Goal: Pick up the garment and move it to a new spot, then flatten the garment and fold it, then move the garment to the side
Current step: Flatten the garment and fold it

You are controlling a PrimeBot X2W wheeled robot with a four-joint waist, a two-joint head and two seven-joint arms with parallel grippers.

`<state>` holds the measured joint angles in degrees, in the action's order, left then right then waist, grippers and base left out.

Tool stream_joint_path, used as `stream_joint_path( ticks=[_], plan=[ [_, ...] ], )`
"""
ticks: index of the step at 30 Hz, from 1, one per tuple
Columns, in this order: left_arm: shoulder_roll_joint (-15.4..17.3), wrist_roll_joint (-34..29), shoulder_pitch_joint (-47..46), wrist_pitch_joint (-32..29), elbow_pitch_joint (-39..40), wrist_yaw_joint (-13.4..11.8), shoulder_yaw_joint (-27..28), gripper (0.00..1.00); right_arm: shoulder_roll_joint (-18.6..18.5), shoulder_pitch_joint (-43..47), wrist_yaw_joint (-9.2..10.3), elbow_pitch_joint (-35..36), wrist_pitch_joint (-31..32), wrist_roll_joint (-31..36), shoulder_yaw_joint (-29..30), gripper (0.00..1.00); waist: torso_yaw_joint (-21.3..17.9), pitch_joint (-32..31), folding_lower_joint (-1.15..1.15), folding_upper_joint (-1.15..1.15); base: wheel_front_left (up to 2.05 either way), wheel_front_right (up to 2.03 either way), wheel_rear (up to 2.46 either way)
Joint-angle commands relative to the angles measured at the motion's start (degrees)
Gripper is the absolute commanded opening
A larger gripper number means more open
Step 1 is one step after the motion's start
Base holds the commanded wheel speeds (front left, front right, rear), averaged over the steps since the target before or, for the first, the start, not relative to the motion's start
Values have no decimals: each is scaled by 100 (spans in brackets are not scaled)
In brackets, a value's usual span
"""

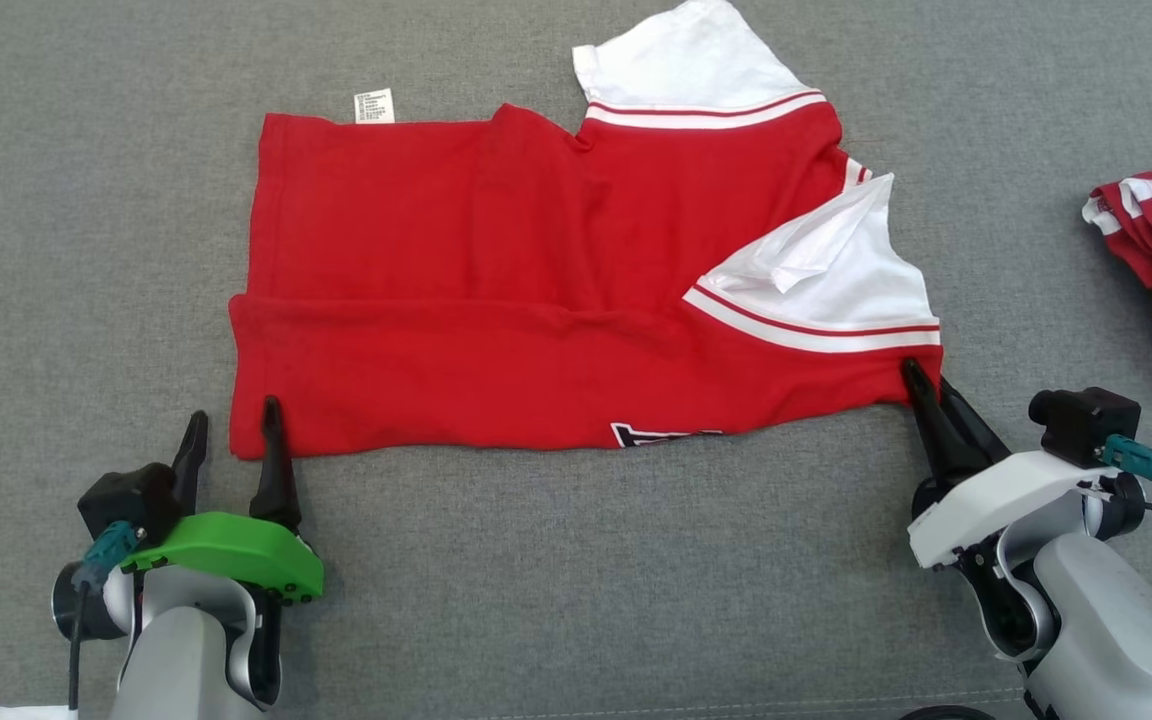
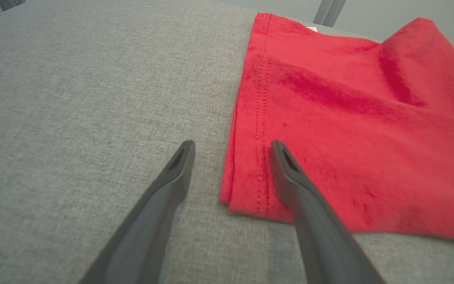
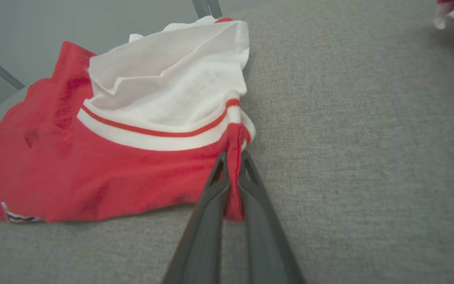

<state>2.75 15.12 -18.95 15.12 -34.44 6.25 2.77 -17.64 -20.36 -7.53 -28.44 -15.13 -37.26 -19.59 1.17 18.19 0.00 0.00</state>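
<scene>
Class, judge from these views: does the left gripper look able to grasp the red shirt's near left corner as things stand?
Probably yes. The left gripper is open, its jaws straddling the red shirt's hemmed corner, with nothing else in the way.

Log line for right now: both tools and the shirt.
left tool: open, astride shirt near-left corner | right tool: shut on shirt near-right corner | shirt: spread on grey surface

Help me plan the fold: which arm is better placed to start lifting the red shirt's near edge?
Right, probably: the right pincer is shut on the red shirt at the near corner under the white sleeve. The left pincer stands open astride the hem corner, gripping nothing yet.
</scene>
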Motion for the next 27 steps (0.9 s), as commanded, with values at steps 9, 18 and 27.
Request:
stream_joint_path(
  ticks=[9,18,27],
  plan=[
    [6,402,-219,-22,-543,134,-169,0,-27,-52,9,201,0,-13,-23,0,-141,121,0,0,0,0,0],
    [30,877,19,-7,-435,129,-513,0,136,169,9,101,0,-109,63,0,-130,-369,0,0,0,0,0],
    [197,903,731,-3,-365,129,-506,0,302,691,9,-100,0,-297,46,0,-134,-1641,0,0,0,0,0]
  ],
)
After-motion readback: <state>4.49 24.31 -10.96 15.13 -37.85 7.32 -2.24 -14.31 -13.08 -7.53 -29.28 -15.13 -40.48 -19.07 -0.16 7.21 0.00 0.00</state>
